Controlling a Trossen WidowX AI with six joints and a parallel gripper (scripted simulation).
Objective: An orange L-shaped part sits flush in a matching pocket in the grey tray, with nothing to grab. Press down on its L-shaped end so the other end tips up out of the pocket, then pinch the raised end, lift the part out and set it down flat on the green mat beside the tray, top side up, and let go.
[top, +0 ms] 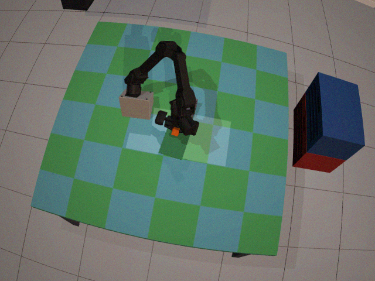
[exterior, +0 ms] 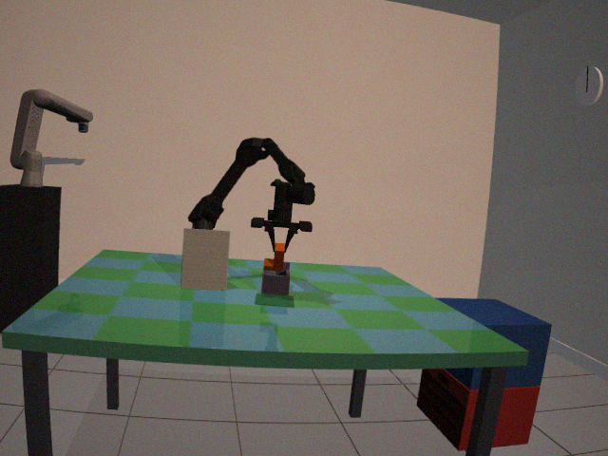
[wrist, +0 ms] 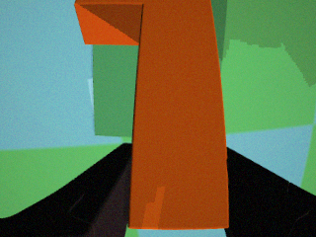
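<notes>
The orange L-shaped part point(top: 174, 132) point(exterior: 278, 258) point(wrist: 178, 99) is held up between the two black fingers, its long bar running down from them and its short arm sticking out sideways at the lower end. My gripper point(top: 174, 129) point(exterior: 279, 248) point(wrist: 174, 156) is shut on its bar. The grey tray point(exterior: 275, 284) stands on the table, below and behind the part in the exterior view; the arm hides it in the top view. The dark green mat point(top: 174, 148) point(exterior: 274, 300) point(wrist: 114, 99) lies beside the tray, and the part hangs over its tray-side edge in the top view.
The arm's tan base block point(top: 136, 107) point(exterior: 205, 259) stands left of the tray. The checkered table point(top: 179, 181) point(exterior: 236, 338) carries them all. A blue and red container point(top: 342, 109) point(exterior: 515, 343) stands off the table to the right.
</notes>
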